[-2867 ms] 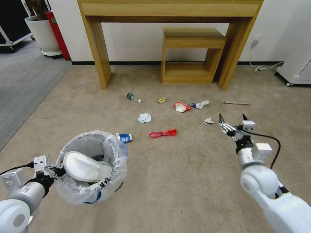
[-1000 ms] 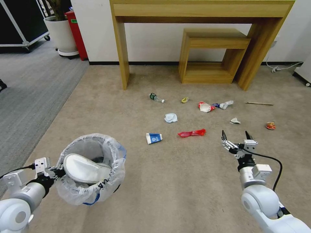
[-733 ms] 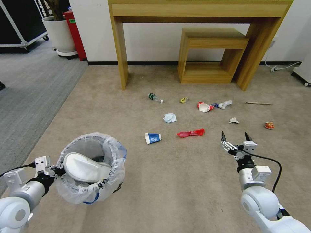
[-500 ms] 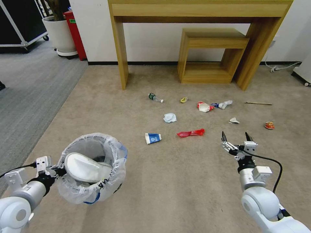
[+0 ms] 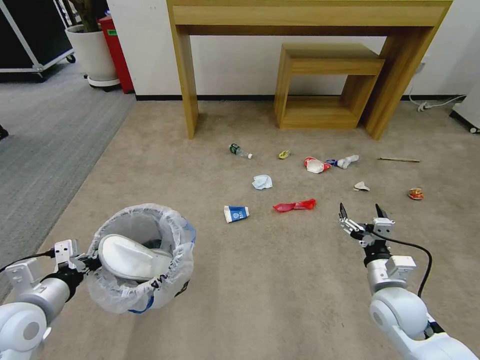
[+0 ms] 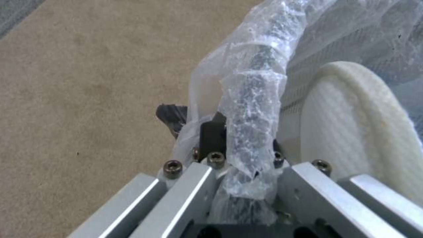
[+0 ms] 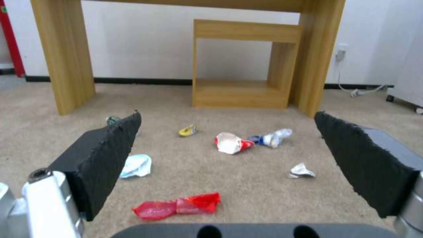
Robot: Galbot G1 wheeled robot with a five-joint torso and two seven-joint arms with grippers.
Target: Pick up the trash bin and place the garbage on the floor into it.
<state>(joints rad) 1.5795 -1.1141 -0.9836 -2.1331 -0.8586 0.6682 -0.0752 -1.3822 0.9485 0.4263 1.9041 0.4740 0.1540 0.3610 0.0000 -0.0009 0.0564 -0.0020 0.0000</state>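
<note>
Right tool (image 5: 364, 219) jaws apart, empty, above floor (image 5: 280, 280). Red wrapper (image 5: 295, 205) just ahead-left, long axis crosswise. Left tool (image 5: 82, 262) clamped on trash bin (image 5: 142, 260) rim.

The red wrapper (image 7: 176, 205) lies just ahead-left of the spread jaws of the right gripper (image 5: 360, 219). The paper cup (image 5: 236, 213) lies to their left. Farther left, the left gripper (image 5: 82, 262) grips the trash bin (image 5: 145, 295)'s rim, a slipper (image 5: 127, 257) inside.
</note>
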